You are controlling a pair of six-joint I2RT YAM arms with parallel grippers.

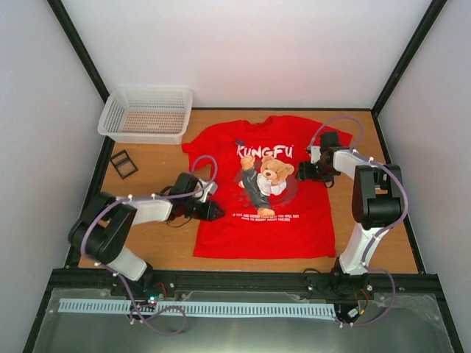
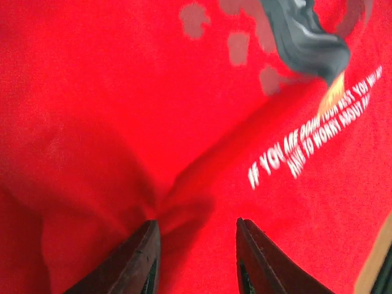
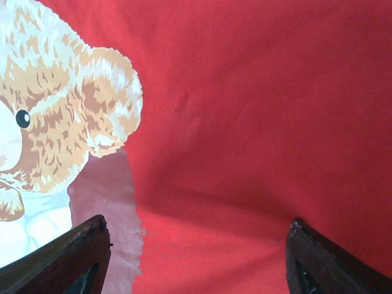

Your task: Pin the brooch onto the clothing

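Note:
The red T-shirt (image 1: pixel 287 213) lies flat in the middle of the table, with white "KUNGFU" lettering and a kicking brown bear (image 1: pixel 268 180). The brooch (image 1: pixel 240 142) is a tiny dark speck on the shirt just left of the lettering, near the collar. My left gripper (image 1: pixel 215 211) is open at the shirt's left edge; in its wrist view the fingertips (image 2: pixel 150 228) press on puckered red cloth (image 2: pixel 122 92), with nothing between them. My right gripper (image 1: pixel 300 173) is open wide over the shirt just right of the bear, its fingertips (image 3: pixel 98 225) down on the cloth (image 3: pixel 257 92).
A white mesh basket (image 1: pixel 147 114) stands at the back left corner. A small black square frame (image 1: pixel 124 163) lies on the wooden table (image 1: pixel 154 246) left of the shirt. Black frame posts border the table on both sides.

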